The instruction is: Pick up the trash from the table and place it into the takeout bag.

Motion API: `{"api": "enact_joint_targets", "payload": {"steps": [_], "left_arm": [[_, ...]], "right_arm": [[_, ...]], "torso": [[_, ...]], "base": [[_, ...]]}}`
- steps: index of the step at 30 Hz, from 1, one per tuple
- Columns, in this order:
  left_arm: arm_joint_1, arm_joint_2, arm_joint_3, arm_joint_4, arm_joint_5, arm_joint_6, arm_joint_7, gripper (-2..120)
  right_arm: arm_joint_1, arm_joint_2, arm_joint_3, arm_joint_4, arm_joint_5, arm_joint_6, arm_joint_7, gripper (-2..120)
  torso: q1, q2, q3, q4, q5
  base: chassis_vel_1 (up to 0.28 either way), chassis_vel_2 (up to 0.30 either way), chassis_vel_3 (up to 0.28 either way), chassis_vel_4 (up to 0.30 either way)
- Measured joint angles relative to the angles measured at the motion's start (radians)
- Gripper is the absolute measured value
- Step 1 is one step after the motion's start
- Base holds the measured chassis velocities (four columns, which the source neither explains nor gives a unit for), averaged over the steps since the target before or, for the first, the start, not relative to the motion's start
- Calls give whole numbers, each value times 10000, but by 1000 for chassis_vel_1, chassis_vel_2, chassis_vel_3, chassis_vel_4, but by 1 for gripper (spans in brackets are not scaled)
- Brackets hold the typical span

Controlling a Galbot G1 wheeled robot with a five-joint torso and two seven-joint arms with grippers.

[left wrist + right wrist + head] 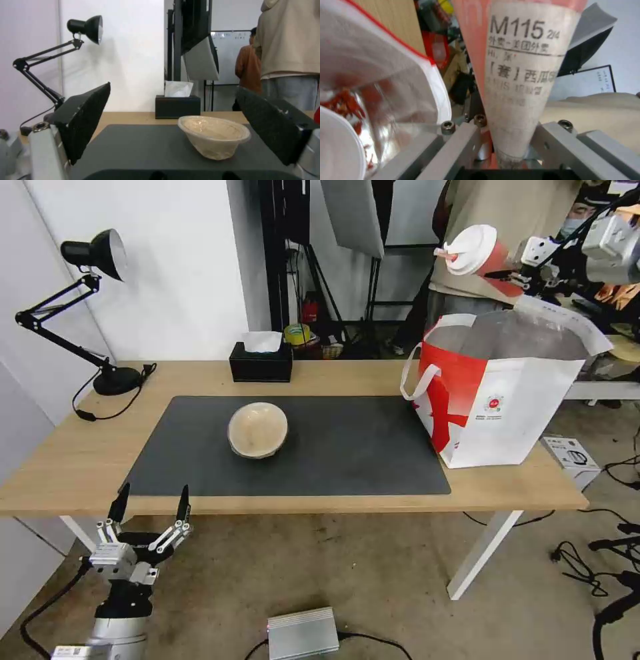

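1. Low in front of the table, the left gripper waits with jaws spread wide, holding nothing.
2. On the grey mat sits the tan clear-lidded container, tilted.
3. Above the takeout bag, the right gripper clamps the red drink cup, tipped sideways.
4. Inside the bag, the white bowl lies beside red scraps.
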State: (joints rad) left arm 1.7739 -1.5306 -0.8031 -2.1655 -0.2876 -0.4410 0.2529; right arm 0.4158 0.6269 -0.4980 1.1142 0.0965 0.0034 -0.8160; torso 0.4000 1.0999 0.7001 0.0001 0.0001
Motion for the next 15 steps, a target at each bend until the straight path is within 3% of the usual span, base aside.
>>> {"api": "enact_joint_targets", "payload": {"steps": [4,15], "left_arm": [[-6,3,-54,32,-128,-17,3,100],[14,-50,-131,132,-184,-147,7,100]], "right_arm": [[27,268,-22,-499,-1036,227,-88,4],[-253,618,40,-1239,-2161,671,-391,4]], "torso": [[0,0,0,-1,-1],[0,1,0,0,-1]], "base": [[0,0,0,0],[0,0,0,0]]}}
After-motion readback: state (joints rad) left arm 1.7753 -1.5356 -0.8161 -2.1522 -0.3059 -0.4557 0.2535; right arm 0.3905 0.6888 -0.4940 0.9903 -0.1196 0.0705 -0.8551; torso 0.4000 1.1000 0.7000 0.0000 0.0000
